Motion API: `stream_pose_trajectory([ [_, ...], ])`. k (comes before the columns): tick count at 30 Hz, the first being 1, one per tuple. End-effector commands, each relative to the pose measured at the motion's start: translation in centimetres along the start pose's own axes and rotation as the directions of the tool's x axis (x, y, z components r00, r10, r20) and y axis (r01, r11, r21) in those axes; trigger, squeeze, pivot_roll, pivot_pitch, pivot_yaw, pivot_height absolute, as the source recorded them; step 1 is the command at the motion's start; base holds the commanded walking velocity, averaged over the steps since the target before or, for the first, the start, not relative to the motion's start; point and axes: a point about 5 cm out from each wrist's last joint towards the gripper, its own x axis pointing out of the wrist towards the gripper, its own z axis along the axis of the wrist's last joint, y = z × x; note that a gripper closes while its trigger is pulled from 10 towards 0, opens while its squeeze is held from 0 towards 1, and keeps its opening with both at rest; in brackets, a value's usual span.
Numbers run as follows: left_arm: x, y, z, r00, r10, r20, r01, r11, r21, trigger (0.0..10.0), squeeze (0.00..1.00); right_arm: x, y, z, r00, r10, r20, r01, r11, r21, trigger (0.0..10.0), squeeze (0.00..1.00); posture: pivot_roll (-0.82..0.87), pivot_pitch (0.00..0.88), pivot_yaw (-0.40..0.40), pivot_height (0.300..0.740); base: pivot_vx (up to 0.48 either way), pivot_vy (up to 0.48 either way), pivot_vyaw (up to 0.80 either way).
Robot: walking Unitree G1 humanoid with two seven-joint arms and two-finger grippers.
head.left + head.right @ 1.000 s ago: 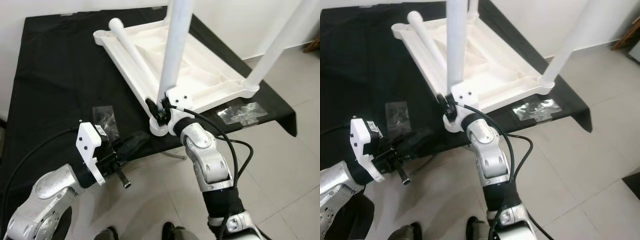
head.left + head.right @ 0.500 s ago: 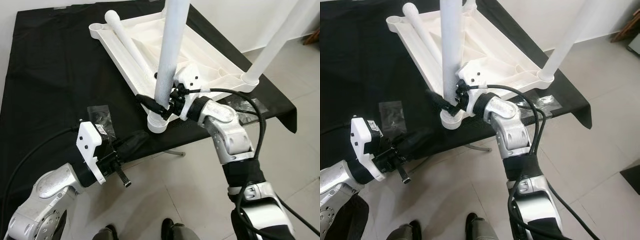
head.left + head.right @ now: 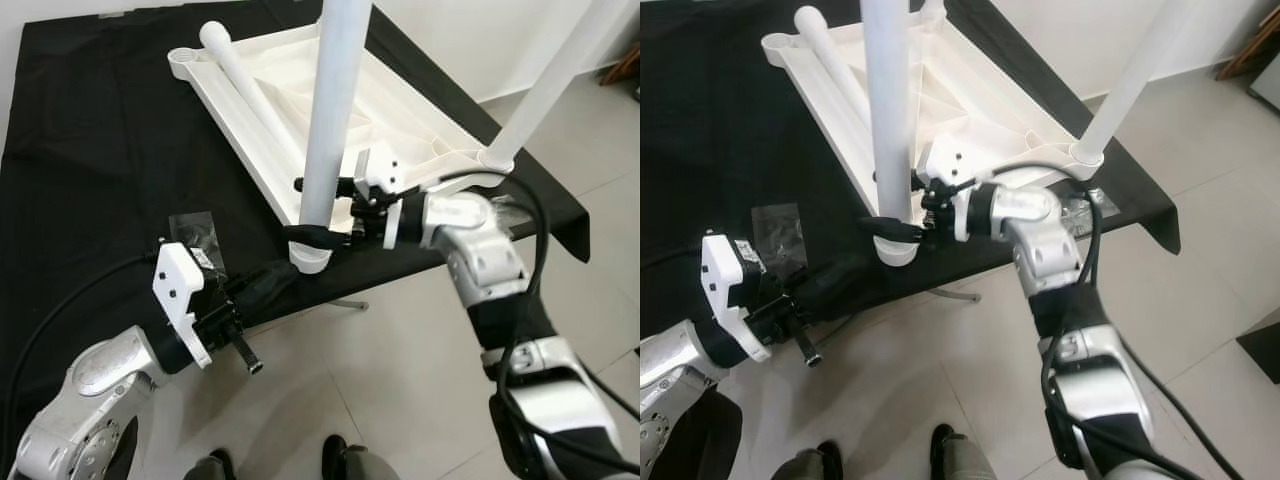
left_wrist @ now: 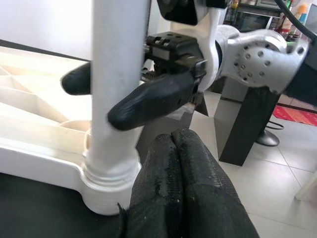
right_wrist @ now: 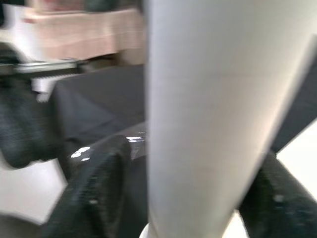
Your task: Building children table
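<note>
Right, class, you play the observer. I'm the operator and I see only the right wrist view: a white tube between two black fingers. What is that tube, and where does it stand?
Observer: It is a table leg, upright in the near corner socket of the upturned tabletop. The right gripper is open around it low down.
Operator: Where is the other gripper?
Observer: The left gripper is shut on nothing and sits at the edge of the black cloth, just below that corner.
Operator: Any more legs?
Observer: A second leg stands at the tabletop's right corner, and a loose leg lies inside the tabletop.
</note>
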Motion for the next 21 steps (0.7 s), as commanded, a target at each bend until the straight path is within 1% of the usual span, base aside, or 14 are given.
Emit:
stream_pose_trajectory([
  [1,0.1,-0.5,0.0,1.000,-0.008,0.009,0.008,1.000,-0.005,10.0,0.00,0.2,0.4,-0.1,0.996,0.085,0.021,-0.085,0.996,0.000,0.0,0.00,0.07,0.270,-0.115,0.740,0.000,0.000,0.00],
  [4,0.0,-0.4,0.0,1.000,-0.007,0.009,0.007,1.000,-0.005,10.0,0.00,0.1,0.3,-0.2,0.997,0.079,0.026,-0.079,0.997,0.005,0.0,0.00,0.07,0.270,-0.114,0.740,0.000,0.000,0.00],
  [6,0.0,-0.4,0.0,1.000,-0.006,0.009,0.006,1.000,-0.004,10.0,0.00,-0.3,0.2,-0.4,0.999,0.042,0.032,-0.043,0.999,0.010,0.0,0.00,0.07,0.270,-0.113,0.740,0.000,0.000,0.00],
  [8,0.0,-0.4,0.0,1.000,-0.005,0.009,0.005,1.000,-0.006,10.0,0.00,-0.9,0.0,-0.9,1.000,-0.008,0.028,0.008,1.000,0.008,0.0,0.00,0.07,0.274,-0.109,0.740,0.000,0.000,0.00],
  [10,0.0,-0.4,0.0,1.000,-0.004,0.008,0.004,1.000,-0.006,10.0,0.00,-1.7,-0.3,-1.7,0.994,-0.110,0.014,0.109,0.994,0.016,0.0,0.00,0.07,0.276,-0.109,0.740,0.000,0.000,0.00],
  [11,-0.1,-0.4,0.0,1.000,-0.004,0.007,0.004,1.000,-0.006,10.0,0.00,-2.2,-0.3,-2.3,0.982,-0.191,-0.005,0.191,0.981,0.038,0.0,0.00,0.06,0.282,-0.110,0.740,0.000,0.000,0.00],
  [12,-0.1,-0.4,0.0,1.000,-0.004,0.007,0.004,1.000,-0.006,10.0,0.00,-2.2,-0.3,-2.3,0.982,-0.191,-0.005,0.191,0.981,0.038,0.0,0.00,0.06,0.282,-0.110,0.740,0.000,0.000,0.00],
  [13,-0.1,-0.4,0.1,1.000,-0.003,0.006,0.003,1.000,-0.006,10.0,0.00,-2.8,-0.5,-3.1,0.965,-0.262,-0.025,0.263,0.963,0.061,0.0,0.00,0.06,0.283,-0.111,0.740,0.000,0.000,0.00],
  [16,-0.2,-0.4,0.1,1.000,-0.003,0.006,0.003,1.000,-0.006,10.0,0.00,-2.9,-0.5,-3.2,0.962,-0.271,-0.029,0.272,0.960,0.066,0.0,0.00,0.06,0.285,-0.112,0.740,0.000,0.000,0.00],
  [17,-0.3,-0.3,0.1,1.000,-0.003,0.004,0.003,1.000,-0.009,10.0,0.00,-2.6,0.1,-4.0,0.942,-0.335,-0.011,0.334,0.933,0.135,0.0,0.00,0.04,0.300,-0.099,0.740,0.000,0.000,0.00],
  [18,-0.3,-0.3,0.1,1.000,-0.003,0.004,0.003,1.000,-0.009,10.0,0.00,-2.6,0.1,-4.0,0.942,-0.335,-0.011,0.334,0.933,0.135,0.0,0.00,0.04,0.300,-0.099,0.740,0.000,0.000,0.00],
  [19,-0.3,-0.3,0.0,1.000,-0.002,0.002,0.002,1.000,-0.011,10.0,0.00,-2.5,0.6,-4.7,0.923,-0.384,-0.004,0.378,0.906,0.188,0.0,0.00,0.04,0.300,-0.099,0.740,0.000,0.000,0.00],
  [20,-0.3,-0.3,0.0,1.000,-0.007,0.005,0.007,1.000,-0.020,10.0,0.00,-1.4,2.5,-7.5,0.792,-0.595,-0.134,0.609,0.759,0.228,0.0,0.00,0.02,0.310,-0.104,0.740,0.000,0.000,0.00],
  [21,-0.3,-0.3,0.0,1.000,-0.007,0.005,0.007,1.000,-0.020,10.0,0.00,-1.4,2.5,-7.5,0.792,-0.595,-0.134,0.609,0.759,0.228,0.0,0.00,0.02,0.310,-0.104,0.740,0.000,0.000,0.00],
])
